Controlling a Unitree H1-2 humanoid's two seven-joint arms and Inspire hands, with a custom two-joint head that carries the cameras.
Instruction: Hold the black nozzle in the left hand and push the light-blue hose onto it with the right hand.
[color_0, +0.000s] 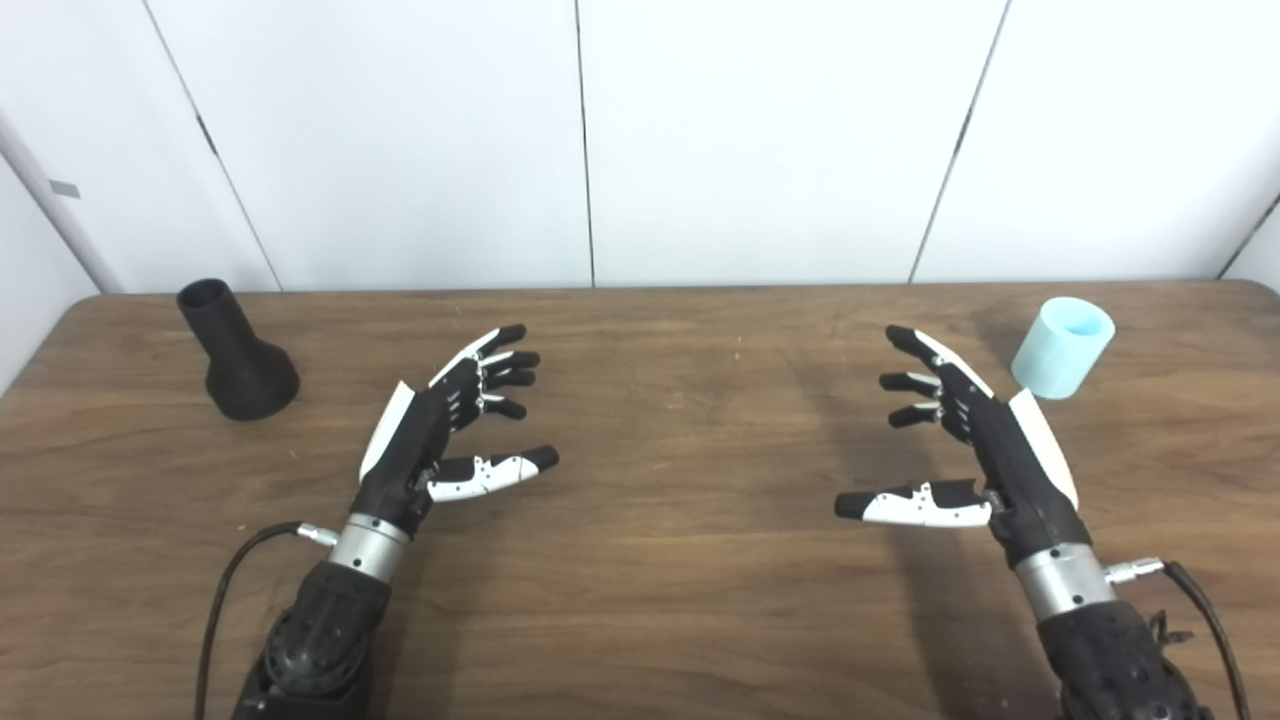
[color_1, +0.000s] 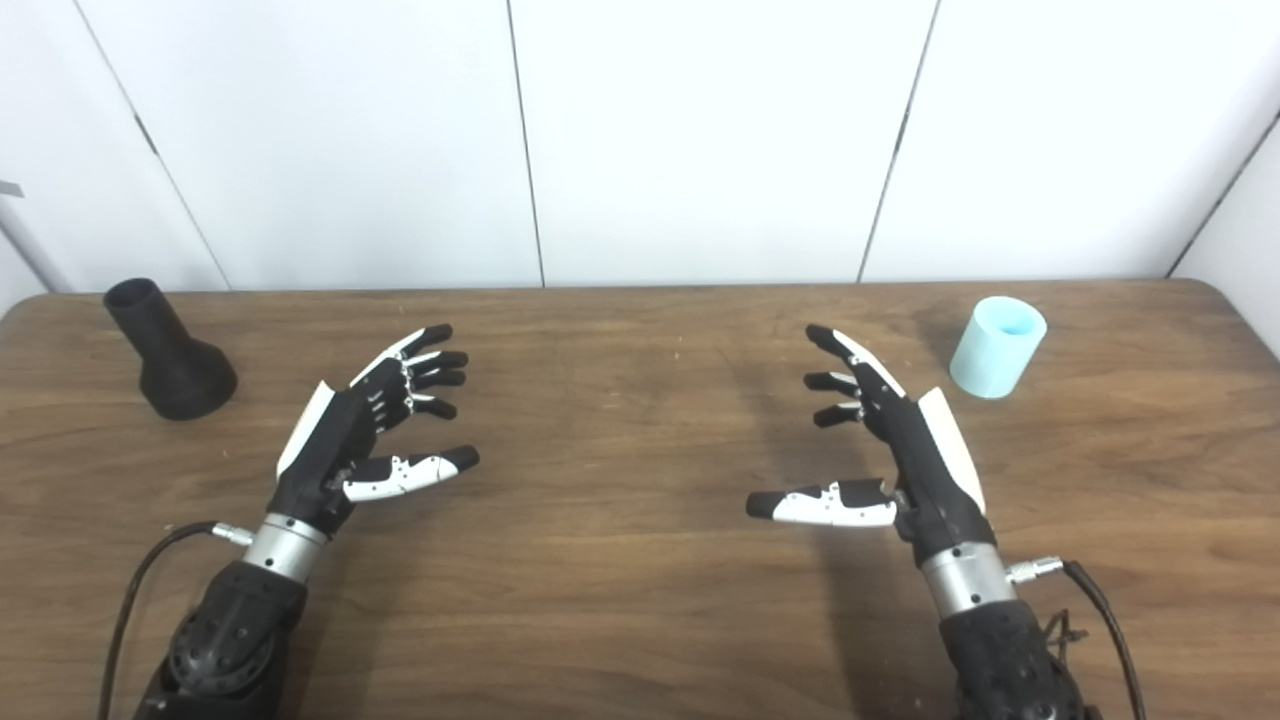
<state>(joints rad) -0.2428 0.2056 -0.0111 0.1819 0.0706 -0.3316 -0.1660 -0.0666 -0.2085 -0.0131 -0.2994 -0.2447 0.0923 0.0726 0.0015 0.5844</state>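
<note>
Nozzle, left eye view: black nozzle (color_0: 238, 358) stands on its wide flared base at the far left of the wooden table (color_0: 660, 600), narrow open end up and leaning a little toward the wall.
Hose, left eye view: light-blue hose (color_0: 1062, 347), a short tube piece, stands upright at the far right, open end up.
Left hand, left eye view: left hand (color_0: 440, 425) is released, fingers spread, grasping nothing, to the right of the nozzle and apart from it.
Right hand, left eye view: right hand (color_0: 965, 440) is also spread and empty, just beside the hose but not touching it.
Layout, right eye view: same arrangement; nozzle and hose lie well apart, with both hands between them.
Step in hand: by my judgement nothing is grasped yet, so the task is at its start.
Next move: likely each hand must reach outward, left around the nozzle's neck, right around the hose, before the 2 parts meet.
Hard to make out: the inside of both parts is in shadow; both forearms are cut off at the bottom edge; the hands hover over the table, just how high I cannot tell by eye.
</note>
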